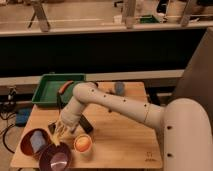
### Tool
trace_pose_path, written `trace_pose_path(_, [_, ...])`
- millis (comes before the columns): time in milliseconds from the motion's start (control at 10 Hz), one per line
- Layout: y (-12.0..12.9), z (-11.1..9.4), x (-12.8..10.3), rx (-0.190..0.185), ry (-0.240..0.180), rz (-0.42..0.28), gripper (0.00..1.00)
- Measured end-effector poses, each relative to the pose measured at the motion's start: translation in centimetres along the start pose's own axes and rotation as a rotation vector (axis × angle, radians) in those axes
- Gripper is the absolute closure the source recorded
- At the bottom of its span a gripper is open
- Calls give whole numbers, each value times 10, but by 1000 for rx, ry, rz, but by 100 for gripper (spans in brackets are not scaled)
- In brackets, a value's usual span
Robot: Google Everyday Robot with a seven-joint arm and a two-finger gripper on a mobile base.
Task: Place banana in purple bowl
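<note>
- End effector [61, 133]: the pale two-finger end effector of the white arm hangs low over the front left of the light wooden bench [120, 135], just behind the rim of the bowl. How far its fingers stand apart cannot be told from this view.
- Small pale-yellow, slightly curved banana [55, 129]: a pale elongated shape sits at the end effector, apparently the fruit. Whether it is gripped or merely lies beneath cannot be confirmed.
- Round dark purple bowl with a glossy pinkish inside [55, 157]: at the front left edge of the bench, just ahead of the end effector and beside the round orange fruit [83, 143]. Nothing is visible inside it.
- Handling judgement: the banana is likely light, with a soft flesh under a smooth skin. It bruises under a hard pinch and may swing if taken near one tip.
- Recommended hold: across the middle of its length, fingers on the two flat sides, with moderate pressure.
- Neighbours: a red-brown bowl [33, 143] holding a bluish item stands just left of the purple one, so a release must be made over the correct rim.
- A green rectangular tray [46, 90] stands well behind.
</note>
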Motion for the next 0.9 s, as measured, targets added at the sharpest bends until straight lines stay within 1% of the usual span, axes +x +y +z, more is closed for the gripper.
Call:
trace_pose_path(100, [2,0,-1,1,0,-1,64])
trace_pose_path(500, [6,1,-4,9,3,-3,63])
trace_pose_path(700, [7,1,-5,13,5,-4,54])
trace_pose_path(900, [8,2,-6,16,6,-4,53])
